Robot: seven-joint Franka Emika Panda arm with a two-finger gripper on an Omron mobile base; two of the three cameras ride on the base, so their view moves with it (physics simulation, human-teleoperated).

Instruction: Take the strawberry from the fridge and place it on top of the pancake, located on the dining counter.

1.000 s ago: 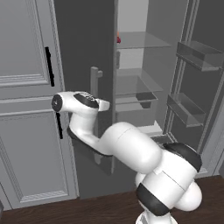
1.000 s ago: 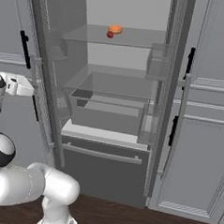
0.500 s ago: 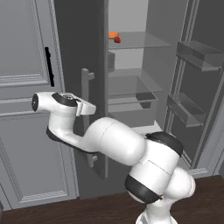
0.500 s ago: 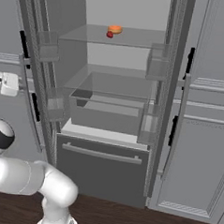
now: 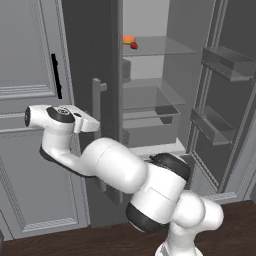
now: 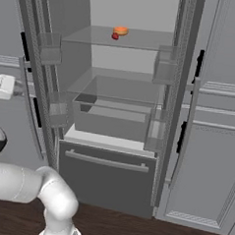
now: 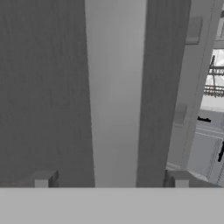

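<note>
Fridge (image 6: 115,178) open; strawberry (image 6: 115,36) on its top shelf beside orange disc (image 6: 121,30). Gripper (image 7: 113,180) spread w/ fingertips either side of fridge's handle bar (image 7: 116,96).

A flat round orange disc (image 5: 129,39) lay on the upper glass shelf. Light grey panelled cabinets (image 5: 27,125) with black handles (image 5: 57,76) stood to the left, and another panelled cabinet (image 6: 212,135) with black handles (image 6: 199,63) stood to the right. Dark wood flooring (image 6: 132,231) ran along the bottom.
</note>
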